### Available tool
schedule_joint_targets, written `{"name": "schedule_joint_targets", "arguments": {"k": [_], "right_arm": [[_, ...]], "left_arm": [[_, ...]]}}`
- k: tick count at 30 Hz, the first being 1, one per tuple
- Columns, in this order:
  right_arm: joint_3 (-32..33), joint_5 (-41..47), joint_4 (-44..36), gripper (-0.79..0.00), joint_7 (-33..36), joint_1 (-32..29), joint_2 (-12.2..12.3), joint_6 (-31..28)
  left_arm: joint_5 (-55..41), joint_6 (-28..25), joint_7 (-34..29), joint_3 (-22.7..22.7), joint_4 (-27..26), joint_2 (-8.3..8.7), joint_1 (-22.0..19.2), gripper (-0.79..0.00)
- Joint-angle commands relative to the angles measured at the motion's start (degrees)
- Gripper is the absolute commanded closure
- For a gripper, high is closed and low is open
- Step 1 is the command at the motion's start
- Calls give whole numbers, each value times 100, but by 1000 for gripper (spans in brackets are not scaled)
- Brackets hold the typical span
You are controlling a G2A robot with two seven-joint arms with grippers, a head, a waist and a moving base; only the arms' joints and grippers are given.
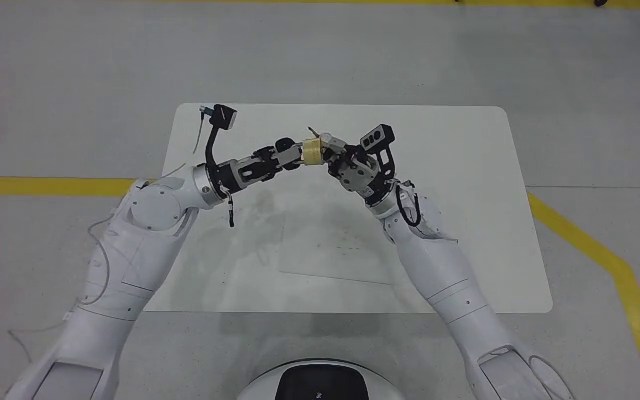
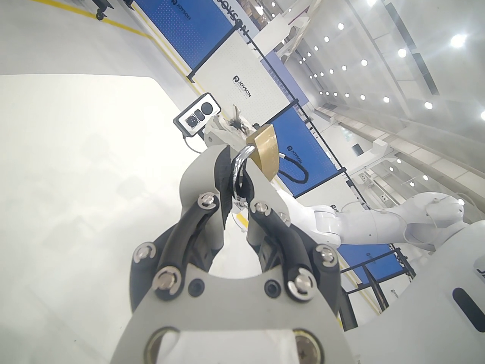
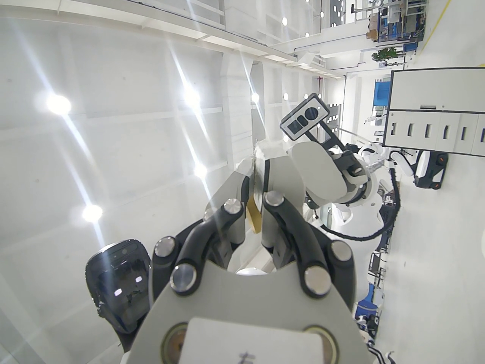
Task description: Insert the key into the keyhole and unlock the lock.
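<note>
A brass padlock [image 1: 312, 150] hangs in the air over the back middle of the white table [image 1: 460, 220], between my two arms. My left gripper [image 2: 237, 176] is shut on its silver shackle [image 2: 238, 166], with the brass body [image 2: 263, 149] sticking out past the fingertips. From the other side, my right gripper [image 1: 338, 160] is shut on the key [image 2: 237, 117] at the padlock's far end. Whether the blade sits in the keyhole is hidden. In the right wrist view the gripper [image 3: 257, 179] pinches a thin blade, with a brass edge [image 3: 253, 218] just behind.
Both grippers are well above the tabletop. A faint rectangular outline [image 1: 335, 250] is marked on the table under them. Yellow floor tape [image 1: 60, 186] runs past the table's left and right sides.
</note>
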Motion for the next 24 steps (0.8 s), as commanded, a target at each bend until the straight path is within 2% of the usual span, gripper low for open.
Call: {"name": "schedule_joint_targets", "arguments": {"k": [1, 7, 19, 24], "right_arm": [[17, -5, 7, 0, -7, 0, -5, 6], [44, -106, -29, 0, -15, -17, -17, 55], [85, -369, -295, 0, -49, -155, -22, 173], [336, -274, -384, 0, 15, -234, 6, -1]], "left_arm": [[-11, -3, -37, 8, 8, 0, -10, 0], [52, 29, -64, 28, 42, 1, -45, 0], [819, 117, 536, 59, -52, -11, 2, 0], [-47, -46, 211, -40, -23, 1, 46, 0]]}}
